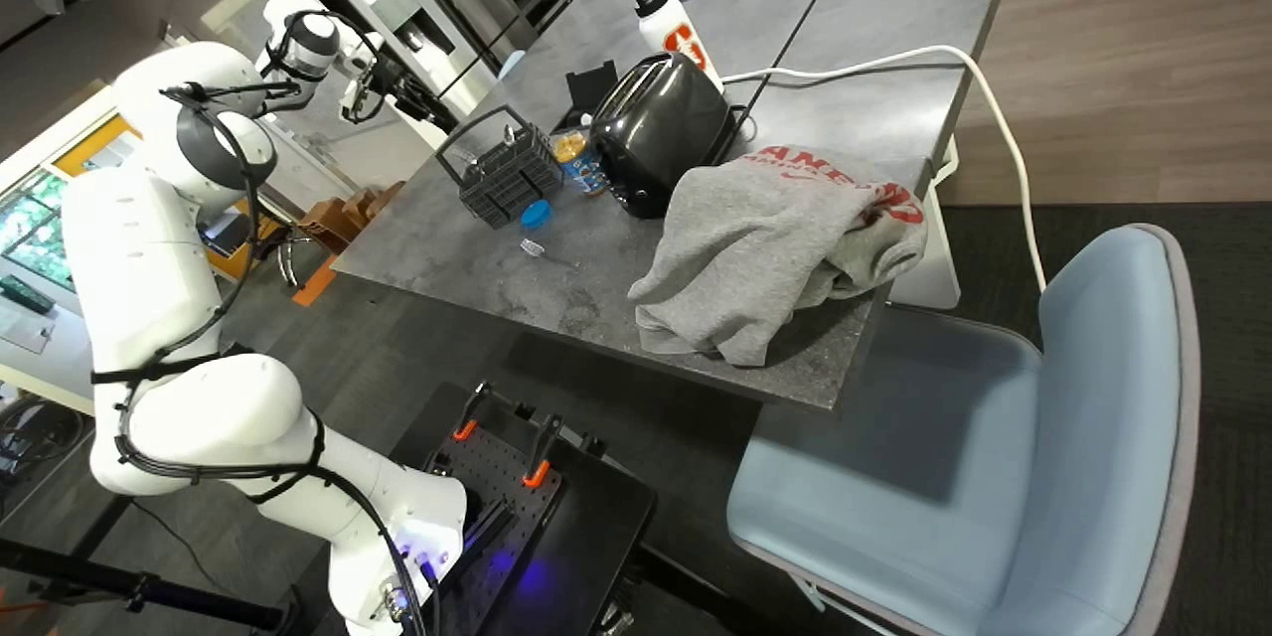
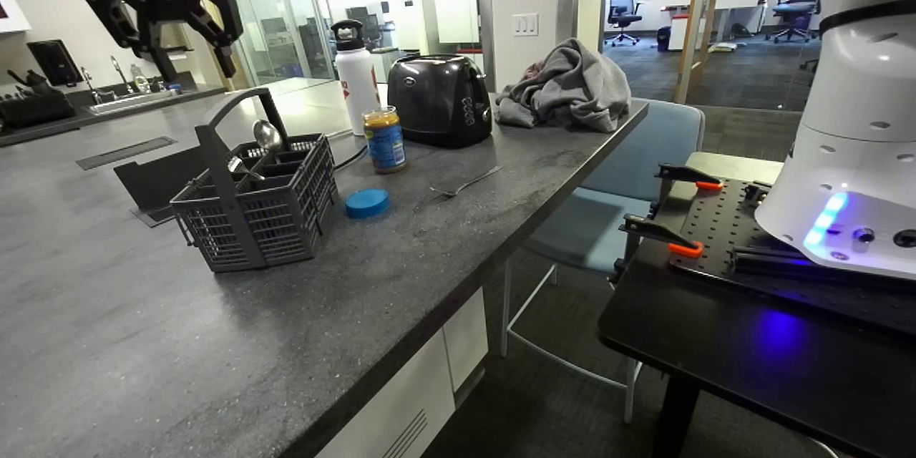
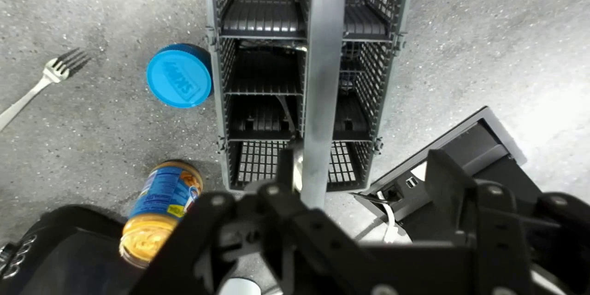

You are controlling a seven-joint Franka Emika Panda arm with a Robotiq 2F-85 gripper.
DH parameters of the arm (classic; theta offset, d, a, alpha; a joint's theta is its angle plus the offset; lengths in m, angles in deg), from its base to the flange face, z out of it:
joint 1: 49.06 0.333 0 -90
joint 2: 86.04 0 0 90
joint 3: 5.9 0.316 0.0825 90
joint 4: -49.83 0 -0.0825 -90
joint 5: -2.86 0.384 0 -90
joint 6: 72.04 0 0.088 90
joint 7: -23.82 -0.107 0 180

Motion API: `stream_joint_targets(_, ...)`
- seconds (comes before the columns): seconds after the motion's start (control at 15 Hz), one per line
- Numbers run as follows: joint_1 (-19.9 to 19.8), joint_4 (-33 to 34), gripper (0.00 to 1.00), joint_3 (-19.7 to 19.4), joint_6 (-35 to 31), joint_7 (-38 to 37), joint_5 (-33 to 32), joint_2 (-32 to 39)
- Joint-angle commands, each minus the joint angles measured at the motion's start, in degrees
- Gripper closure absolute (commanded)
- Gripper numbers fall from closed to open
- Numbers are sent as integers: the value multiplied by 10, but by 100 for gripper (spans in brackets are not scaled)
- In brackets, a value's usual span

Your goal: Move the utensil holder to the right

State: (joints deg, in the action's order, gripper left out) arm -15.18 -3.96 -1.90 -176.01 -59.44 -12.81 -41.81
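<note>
- The gripper [image 2: 197,70] hangs in the air above the holder's height, its two sides spread and pinching nothing; the step in hand is likely lining up for a grasp.
- In the wrist view the handle [image 3: 322,78] runs between the fingertips [image 3: 438,170], much nearer one than the other. Coming straight down from here could land that nearer tip on the bar, or shove it sideways on closing.
- The tips also seem set toward one end of the bar; a pinch there would probably let the load sag and tilt.
- The utensil holder [image 2: 265,229] stands upright on the counter [image 2: 215,358], with cutlery [image 2: 267,134] poking up near the handle; it could snag in the grasp, or shift in a jerky lift.
- Behind it, seen from the robot, a raised flap [image 2: 161,182] could catch a finger lowered too wide.
- Taking "right" as the robot's own, a blue lid [image 2: 367,204] lies just beside the holder on that side; dragging would push or ride over it.
- The uncapped jar [image 2: 385,142] also stands near, and a low swing could topple it.
- Farther along, overshoot threatens the fork [image 3: 34,90] and the toaster [image 2: 440,100].
</note>
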Motion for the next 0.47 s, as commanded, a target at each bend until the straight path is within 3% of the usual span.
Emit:
stream_joint_targets(0.0, 25, -43, 0, 1, 31, -10, -12, -77)
stream_joint_targets(0.4, 50, -96, 0, -3, 72, -13, -35, -164)
